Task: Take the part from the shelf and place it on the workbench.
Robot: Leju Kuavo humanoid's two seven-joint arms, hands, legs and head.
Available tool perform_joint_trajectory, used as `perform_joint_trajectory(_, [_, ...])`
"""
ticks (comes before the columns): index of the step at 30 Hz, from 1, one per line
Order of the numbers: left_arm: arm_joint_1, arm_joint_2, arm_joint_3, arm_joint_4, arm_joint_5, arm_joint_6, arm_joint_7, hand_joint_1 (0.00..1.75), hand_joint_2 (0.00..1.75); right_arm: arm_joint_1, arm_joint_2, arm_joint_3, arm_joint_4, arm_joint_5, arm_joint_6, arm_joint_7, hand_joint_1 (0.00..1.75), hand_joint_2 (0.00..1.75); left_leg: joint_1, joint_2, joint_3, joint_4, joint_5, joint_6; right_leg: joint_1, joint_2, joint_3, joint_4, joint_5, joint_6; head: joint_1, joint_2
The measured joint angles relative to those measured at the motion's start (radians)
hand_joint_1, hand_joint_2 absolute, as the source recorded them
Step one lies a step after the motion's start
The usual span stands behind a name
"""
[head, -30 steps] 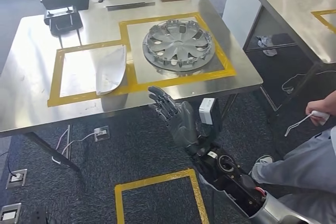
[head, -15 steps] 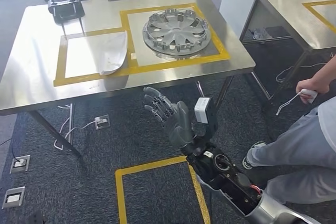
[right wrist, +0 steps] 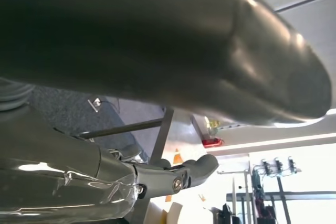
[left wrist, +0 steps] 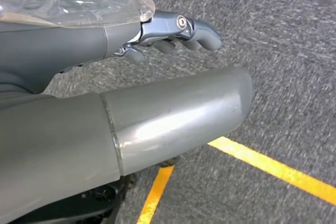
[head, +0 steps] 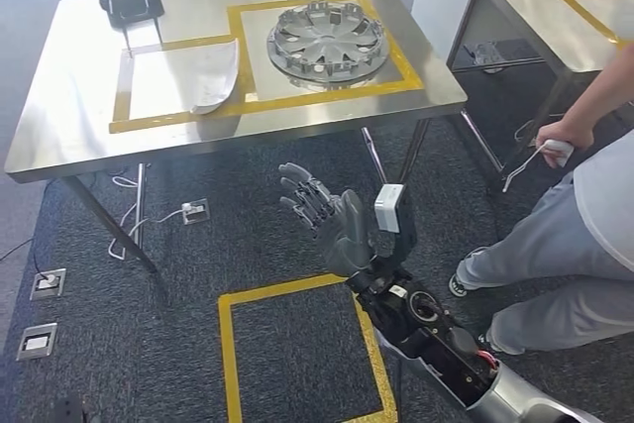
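Part: silver wheel cover, lying flat inside yellow-taped square on steel workbench, beside pale curved panel. Judged light, thin, rigid moulded plastic; spokes and rim clips likely brittle; smooth face probably slippery. Best hold judged at outer rim, or through spoke opening. Right hand raised above carpet, short of bench edge, fingers spread, holding nothing. Left hand hangs over floor, fingers extended, empty. Person stands at right.
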Motion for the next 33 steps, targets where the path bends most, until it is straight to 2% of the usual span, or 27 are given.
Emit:
perform_joint_trajectory(1, [0.001, 0.001, 0.001, 0.0, 0.001, 0.0, 0.001, 0.0, 0.0, -0.001, 0.002, 0.0, 0.002, -0.001, 0.001, 0.0, 0.0, 0.0, 0.0, -0.001, -0.009, 0.012, -0.022, -0.005, -0.003, -0.003, -0.011, -0.006, 0.015, -0.005, -0.003, 0.0])
perform_joint_trajectory(2, [0.001, 0.002, 0.001, 0.0, 0.001, 0.001, 0.002, 0.0, 0.0, -0.002, 0.004, 0.0, 0.004, -0.002, 0.003, 0.0, 0.0, 0.0, 0.0, -0.002, -0.024, 0.046, -0.067, -0.009, -0.007, -0.005, -0.025, -0.01, 0.031, -0.01, -0.008, 0.0])
perform_joint_trajectory(4, [0.001, 0.002, 0.002, 0.0, 0.004, 0.001, 0.003, 0.0, 0.0, -0.004, 0.008, 0.0, 0.009, -0.005, 0.007, 0.0, 0.0, 0.0, 0.003, -0.002, -0.058, 0.17, -0.182, -0.016, -0.007, -0.007, -0.06, -0.007, 0.058, -0.017, -0.019, 0.0])
perform_joint_trajectory(5, [0.001, 0.003, 0.002, 0.0, 0.005, 0.001, 0.003, 0.0, 0.0, -0.005, 0.01, 0.0, 0.012, -0.007, 0.009, 0.001, 0.0, 0.0, 0.004, -0.002, -0.071, 0.238, -0.214, -0.02, -0.007, -0.008, -0.079, -0.004, 0.071, -0.018, -0.021, 0.0])
perform_joint_trajectory(6, [0.001, 0.004, 0.002, 0.0, 0.007, 0.001, 0.003, 0.0, 0.0, -0.005, 0.012, 0.0, 0.015, -0.008, 0.01, 0.001, 0.0, 0.0, 0.005, -0.002, -0.074, 0.29, -0.213, -0.023, -0.006, -0.008, -0.099, -0.001, 0.084, -0.017, -0.022, 0.0])
perform_joint_trajectory(7, [0.001, 0.004, 0.003, 0.0, 0.008, 0.001, 0.002, 0.0, 0.0, -0.005, 0.013, 0.0, 0.019, -0.01, 0.011, 0.0, 0.0, 0.0, 0.006, -0.002, -0.065, 0.316, -0.187, -0.026, -0.006, -0.008, -0.12, 0.003, 0.096, -0.016, -0.022, 0.0])
perform_joint_trajectory(8, [0.001, 0.005, 0.003, 0.0, 0.01, 0.001, 0.002, 0.0, 0.0, -0.005, 0.013, 0.0, 0.021, -0.01, 0.012, 0.0, 0.0, 0.0, 0.006, -0.002, -0.043, 0.313, -0.148, -0.027, -0.007, -0.008, -0.141, 0.007, 0.107, -0.013, -0.022, 0.0])
perform_joint_trajectory(9, [0.0, 0.006, 0.003, 0.0, 0.01, 0.002, 0.001, 0.0, 0.0, -0.005, 0.013, 0.0, 0.023, -0.011, 0.013, 0.0, 0.0, 0.0, 0.007, -0.002, -0.003, 0.276, -0.119, -0.027, -0.007, -0.008, -0.161, 0.014, 0.117, -0.009, -0.023, 0.0])
perform_joint_trajectory(10, [-0.001, 0.006, 0.003, 0.0, 0.01, 0.003, 0.0, 0.0, 0.0, -0.005, 0.014, 0.0, 0.024, -0.011, 0.013, 0.0, 0.0, 0.0, 0.006, -0.002, 0.056, 0.208, -0.118, -0.025, -0.006, -0.008, -0.177, 0.022, 0.125, -0.005, -0.023, 0.0])
perform_joint_trajectory(12, [-0.003, 0.008, 0.003, 0.0, 0.01, 0.004, -0.004, 0.0, 0.0, -0.005, 0.016, -0.001, 0.025, -0.011, 0.014, 0.0, 0.0, 0.0, 0.002, -0.002, 0.161, 0.055, -0.166, -0.011, -0.004, -0.009, -0.199, 0.038, 0.141, 0.005, -0.019, 0.0])
perform_joint_trajectory(13, [-0.003, 0.008, 0.003, 0.0, 0.011, 0.004, -0.005, 0.0, 0.0, -0.005, 0.017, -0.001, 0.025, -0.011, 0.014, -0.001, 0.0, 0.0, -0.001, -0.002, 0.189, 0.007, -0.187, -0.003, -0.003, -0.01, -0.204, 0.041, 0.149, 0.01, -0.017, 0.0])
perform_joint_trajectory(14, [-0.002, 0.008, 0.003, 0.0, 0.011, 0.004, -0.007, 0.0, 0.0, -0.004, 0.017, -0.002, 0.026, -0.011, 0.015, -0.001, 0.0, 0.0, -0.002, -0.003, 0.193, -0.013, -0.192, 0.008, -0.004, -0.011, -0.207, 0.041, 0.157, 0.015, -0.015, 0.0])
perform_joint_trajectory(15, [0.0, 0.008, 0.003, 0.0, 0.012, 0.004, -0.008, 0.0, 0.0, -0.003, 0.017, -0.002, 0.027, -0.011, 0.015, -0.001, 0.0, 0.0, -0.002, -0.001, 0.188, -0.011, -0.185, 0.016, -0.006, -0.009, -0.21, 0.043, 0.157, 0.021, -0.016, 0.0])
perform_joint_trajectory(16, [0.003, 0.008, 0.003, 0.0, 0.013, 0.004, -0.009, 0.0, 0.0, -0.002, 0.017, -0.002, 0.028, -0.011, 0.015, -0.001, 0.0, 0.0, -0.001, 0.001, 0.184, -0.011, -0.178, 0.025, -0.008, -0.007, -0.218, 0.058, 0.144, 0.028, -0.015, 0.0])
perform_joint_trajectory(17, [0.004, 0.008, 0.003, 0.0, 0.013, 0.004, -0.01, 0.0, 0.0, 0.0, 0.017, -0.002, 0.029, -0.011, 0.015, -0.001, 0.0, 0.0, 0.001, 0.002, 0.178, -0.012, -0.17, 0.033, -0.011, -0.005, -0.232, 0.095, 0.114, 0.034, -0.012, 0.0])
perform_joint_trajectory(18, [0.005, 0.009, 0.003, 0.0, 0.013, 0.004, -0.011, 0.0, 0.0, 0.001, 0.017, -0.003, 0.03, -0.011, 0.015, -0.001, 0.0, 0.0, 0.002, 0.004, 0.17, -0.012, -0.163, 0.037, -0.014, -0.003, -0.254, 0.154, 0.071, 0.04, -0.009, 0.0])
perform_joint_trajectory(20, [0.007, 0.01, 0.003, 0.0, 0.013, 0.004, -0.013, 0.0, 0.0, 0.003, 0.017, -0.003, 0.033, -0.009, 0.014, -0.001, 0.0, 0.0, 0.001, 0.005, 0.155, -0.011, -0.15, 0.04, -0.019, -0.002, -0.296, 0.296, -0.008, 0.049, -0.004, 0.0])
perform_joint_trajectory(21, [0.009, 0.01, 0.003, 0.0, 0.013, 0.004, -0.014, 0.0, 0.0, 0.005, 0.017, -0.003, 0.034, -0.008, 0.013, -0.001, 0.0, 0.0, 0.001, 0.005, 0.148, -0.01, -0.144, 0.039, -0.021, -0.002, -0.303, 0.339, -0.026, 0.052, -0.004, 0.0])
perform_joint_trajectory(22, [0.011, 0.01, 0.003, 0.0, 0.014, 0.004, -0.014, 0.0, 0.0, 0.006, 0.017, -0.003, 0.035, -0.008, 0.012, -0.001, 0.0, 0.0, 0.001, 0.005, 0.143, -0.009, -0.14, 0.037, -0.023, -0.002, -0.29, 0.343, -0.024, 0.053, -0.004, 0.0])
perform_joint_trajectory(23, [0.012, 0.01, 0.003, 0.0, 0.015, 0.004, -0.015, 0.0, 0.0, 0.008, 0.017, -0.004, 0.036, -0.008, 0.012, -0.001, 0.0, 0.0, 0.002, 0.004, 0.139, -0.009, -0.137, 0.035, -0.024, -0.002, -0.258, 0.307, -0.006, 0.053, -0.003, 0.0])
perform_joint_trajectory(25, [0.014, 0.01, 0.003, 0.0, 0.017, 0.004, -0.015, 0.0, 0.0, 0.007, 0.017, -0.006, 0.036, -0.011, 0.011, -0.001, 0.0, 0.0, 0.002, 0.004, 0.135, -0.008, -0.132, 0.03, -0.024, -0.001, -0.164, 0.163, 0.045, 0.046, 0.0, 0.0])
perform_joint_trajectory(26, [0.013, 0.009, 0.003, 0.0, 0.018, 0.004, -0.016, 0.0, 0.0, 0.007, 0.017, -0.008, 0.036, -0.012, 0.01, -0.001, 0.0, 0.0, 0.001, 0.004, 0.132, -0.006, -0.13, 0.026, -0.021, 0.0, -0.129, 0.1, 0.059, 0.041, 0.0, 0.0])
perform_joint_trajectory(27, [0.013, 0.009, 0.003, 0.0, 0.019, 0.004, -0.016, 0.0, 0.0, 0.006, 0.017, -0.009, 0.036, -0.013, 0.01, -0.002, 0.0, 0.0, 0.0, 0.004, 0.128, -0.005, -0.128, 0.021, -0.019, 0.001, -0.11, 0.061, 0.063, 0.036, -0.001, 0.0])
perform_joint_trajectory(29, [0.012, 0.009, 0.003, 0.0, 0.02, 0.004, -0.017, 0.0, 0.0, 0.008, 0.017, -0.01, 0.037, -0.013, 0.01, -0.002, 0.0, 0.0, -0.001, 0.005, 0.119, -0.004, -0.121, 0.009, -0.014, 0.002, -0.108, 0.042, 0.061, 0.027, -0.003, 0.0])
perform_joint_trajectory(31, [0.012, 0.01, 0.003, 0.0, 0.02, 0.004, -0.017, 0.0, 0.0, 0.007, 0.018, -0.012, 0.037, -0.013, 0.01, -0.002, 0.0, 0.0, -0.001, 0.005, 0.111, 0.008, -0.131, -0.003, -0.019, 0.001, -0.111, 0.034, 0.068, 0.014, -0.006, 0.0])
perform_joint_trajectory(32, [0.012, 0.011, 0.003, 0.0, 0.02, 0.004, -0.017, 0.0, 0.0, 0.005, 0.019, -0.013, 0.037, -0.013, 0.009, -0.003, 0.0, 0.0, -0.001, 0.005, 0.097, 0.038, -0.152, -0.007, -0.021, 0.0, -0.112, 0.03, 0.073, 0.007, -0.01, 0.0])
perform_joint_trajectory(33, [0.011, 0.011, 0.003, 0.0, 0.02, 0.004, -0.017, 0.0, 0.0, 0.004, 0.02, -0.014, 0.037, -0.013, 0.008, -0.003, 0.0, 0.0, 0.0, 0.004, 0.072, 0.091, -0.185, -0.009, -0.022, -0.002, -0.114, 0.027, 0.077, 0.001, -0.013, 0.0])
